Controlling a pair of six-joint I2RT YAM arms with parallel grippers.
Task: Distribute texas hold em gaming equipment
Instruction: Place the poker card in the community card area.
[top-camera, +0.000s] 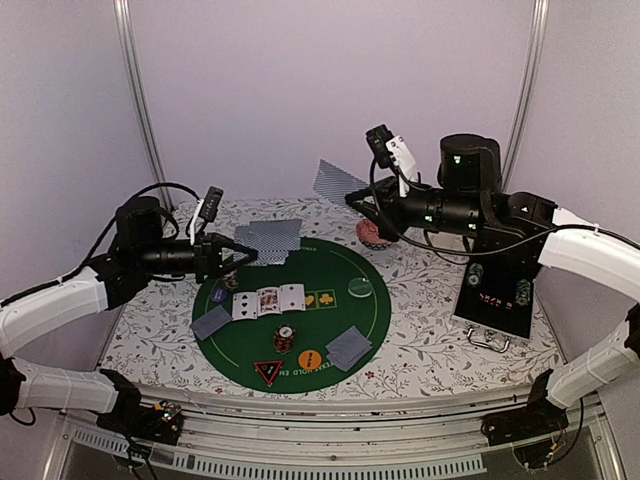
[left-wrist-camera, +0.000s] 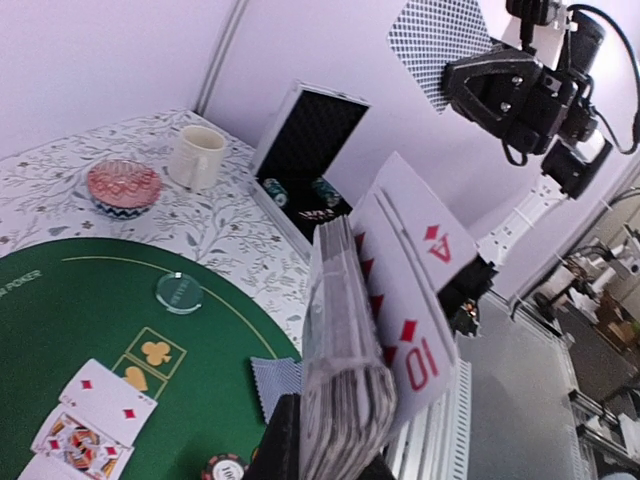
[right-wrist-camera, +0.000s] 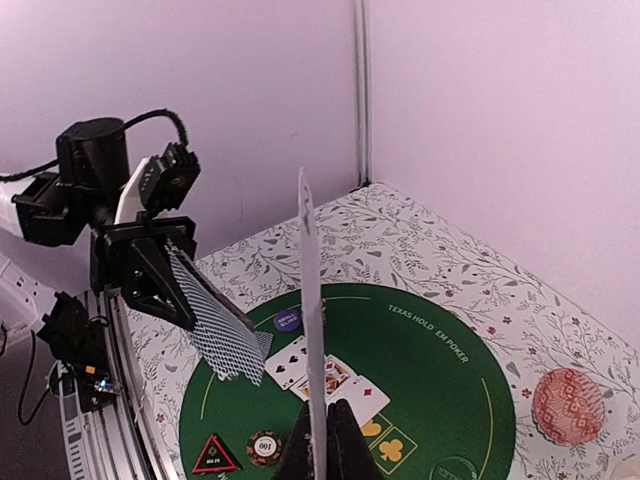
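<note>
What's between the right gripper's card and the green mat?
Nothing visible. The right gripper holds the card up in open air; the pink bowl sits off the green mat, nearby.

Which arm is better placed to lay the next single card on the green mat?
Probably the right: the right end effector is shut on one raised card. The left end effector is busy holding a fanned stack of cards.

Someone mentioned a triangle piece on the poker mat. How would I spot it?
Find the round green mat on the floral table. At its near edge lies the triangular marker, just left of the orange button. It alone has three corners, black with red edging; its neighbours are round.
</note>
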